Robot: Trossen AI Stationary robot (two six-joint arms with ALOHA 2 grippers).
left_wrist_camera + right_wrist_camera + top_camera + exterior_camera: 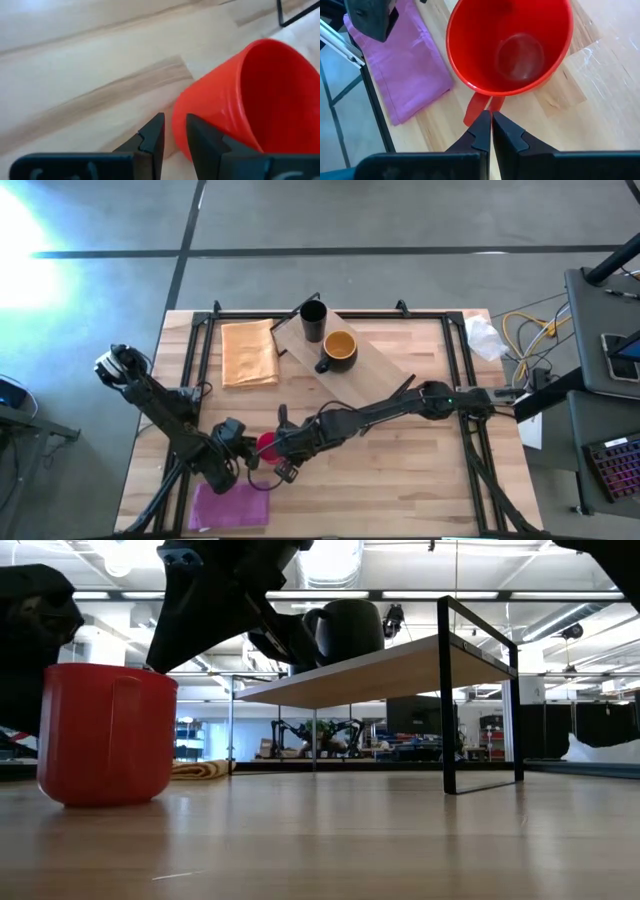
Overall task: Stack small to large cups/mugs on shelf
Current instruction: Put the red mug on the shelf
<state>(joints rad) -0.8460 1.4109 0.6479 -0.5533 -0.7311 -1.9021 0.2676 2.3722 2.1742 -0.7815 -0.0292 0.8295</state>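
Observation:
The red mug (267, 444) stands upright on its base on the table near the front left. My right gripper (491, 119) is shut, with its tips over the mug's handle (476, 107). My left gripper (175, 125) is slightly open beside the mug's outer wall (210, 105), and bare table and part of that wall show between its fingers. A black cup (313, 320) and a dark mug with a yellow inside (340, 348) stand on the light-wood shelf (380, 365) at the back. The shelf (400, 665) also shows in the low view. My right gripper's shut fingertips (482, 125) slant down from the table's right side, right in front of the handle's top (496, 102). I cannot tell whether they touch it. My left gripper has one finger (197, 131) close against the mug's wall, and I cannot tell whether it touches.
An orange-tan cloth (248, 352) lies at the back left. A purple cloth (230, 505) lies at the front left edge, near the mug. A crumpled white bag (485, 335) sits at the back right. Bare wood lies in front of the shelf, toward the right.

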